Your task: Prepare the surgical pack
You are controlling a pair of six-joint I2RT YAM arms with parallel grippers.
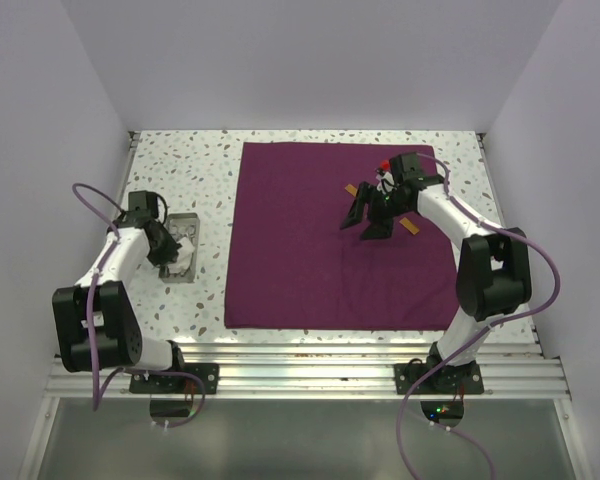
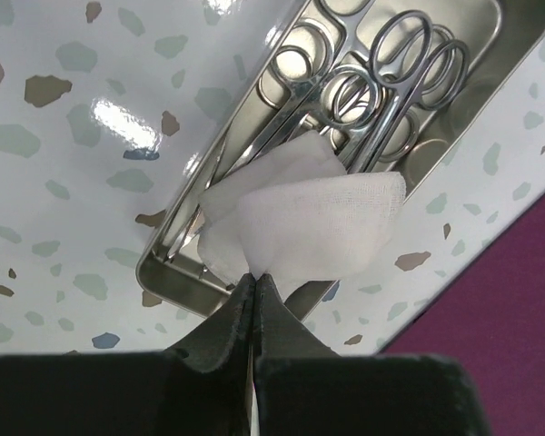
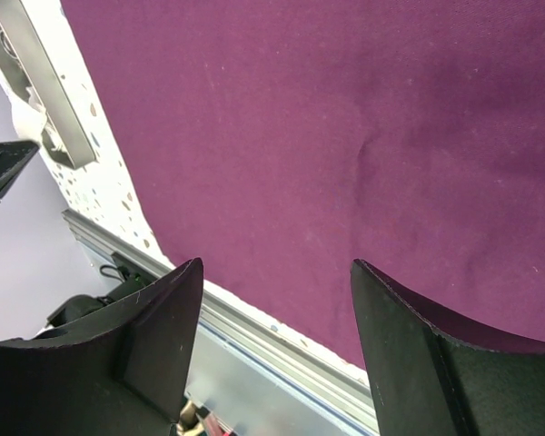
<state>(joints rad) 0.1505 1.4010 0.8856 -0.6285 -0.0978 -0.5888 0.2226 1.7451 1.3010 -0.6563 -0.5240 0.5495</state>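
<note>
A large maroon-purple cloth lies flat on the speckled table, also seen in the right wrist view. A small metal tray sits left of it and holds steel scissors and forceps. My left gripper is shut on white gauze squares, held just above the tray's near end. In the top view the left gripper is over the tray. My right gripper is open and empty above the cloth's right part, fingers spread wide.
Two small orange strips lie on the cloth beside the right gripper. The metal rail runs along the table's near edge. White walls close in the table on three sides.
</note>
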